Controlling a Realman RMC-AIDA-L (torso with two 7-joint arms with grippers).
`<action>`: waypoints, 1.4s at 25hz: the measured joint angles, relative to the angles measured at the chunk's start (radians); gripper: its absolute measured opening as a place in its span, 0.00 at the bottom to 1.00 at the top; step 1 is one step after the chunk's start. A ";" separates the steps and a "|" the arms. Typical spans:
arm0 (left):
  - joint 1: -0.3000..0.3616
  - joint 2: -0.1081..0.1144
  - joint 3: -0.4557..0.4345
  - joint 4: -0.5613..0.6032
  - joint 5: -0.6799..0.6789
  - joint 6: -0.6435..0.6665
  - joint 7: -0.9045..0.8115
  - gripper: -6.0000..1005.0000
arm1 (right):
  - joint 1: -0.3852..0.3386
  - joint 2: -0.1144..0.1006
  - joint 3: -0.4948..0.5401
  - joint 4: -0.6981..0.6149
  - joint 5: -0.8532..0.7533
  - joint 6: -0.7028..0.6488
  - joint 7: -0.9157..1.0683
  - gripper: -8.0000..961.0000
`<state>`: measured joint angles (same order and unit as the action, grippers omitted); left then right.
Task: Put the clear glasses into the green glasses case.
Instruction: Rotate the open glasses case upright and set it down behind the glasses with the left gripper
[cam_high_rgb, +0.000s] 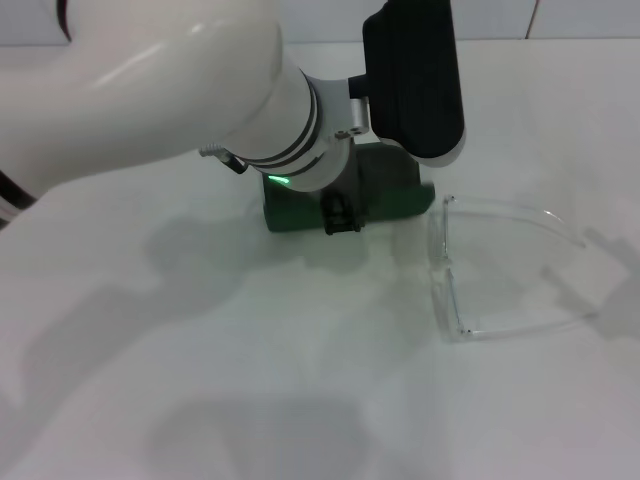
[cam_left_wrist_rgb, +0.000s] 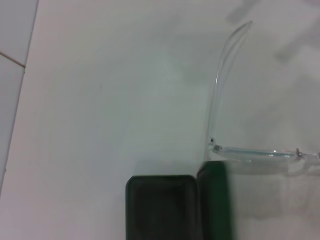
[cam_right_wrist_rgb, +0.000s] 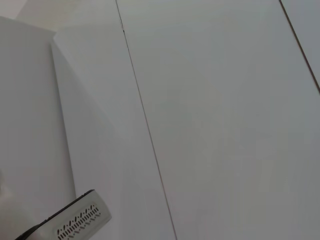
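While the left arm reaches across the middle of the head view, it hides most of the case (cam_high_rgb: 400, 195), which sits on the white desk (cam_high_rgb: 250, 380). Only the green front and some of the dark inside show, so from here I can tell that the case is open. The left gripper (cam_high_rgb: 340, 212) hangs right over the case, and I cannot tell if it is released or clenched. The glasses (cam_high_rgb: 500, 268) lie flat on the desk just to the right of the case, not touching it. Their lens runs front to back, and the two arms point to the right, away from the case. The left arm is much nearer to them, I think.

Next, the left wrist view looks down on the case (cam_left_wrist_rgb: 165, 207). It is open, with the dark tray beside the green lid. The part of the tray that shows has nothing in it. The glasses (cam_left_wrist_rgb: 260, 152) lie just past the lid, very close to it.

Last, the right wrist view shows only a white wall and part of the robot. The right arm is parked out of sight, so its gripper cannot be seen.
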<state>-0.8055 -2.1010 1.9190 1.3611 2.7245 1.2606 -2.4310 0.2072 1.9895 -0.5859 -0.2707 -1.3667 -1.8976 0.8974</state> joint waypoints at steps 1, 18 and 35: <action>0.001 0.000 0.000 0.001 0.000 -0.002 0.000 0.28 | 0.000 0.000 0.000 0.000 0.000 0.000 0.000 0.86; 0.004 0.005 -0.017 0.062 0.109 -0.098 -0.010 0.44 | 0.000 0.000 0.000 0.006 0.000 0.002 0.000 0.86; 0.082 0.007 -0.099 -0.099 0.110 -0.477 0.009 0.43 | -0.008 0.000 -0.002 0.026 0.000 0.011 -0.015 0.85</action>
<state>-0.7236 -2.0944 1.8201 1.2619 2.8347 0.7837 -2.4217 0.1992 1.9895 -0.5881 -0.2446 -1.3668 -1.8868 0.8823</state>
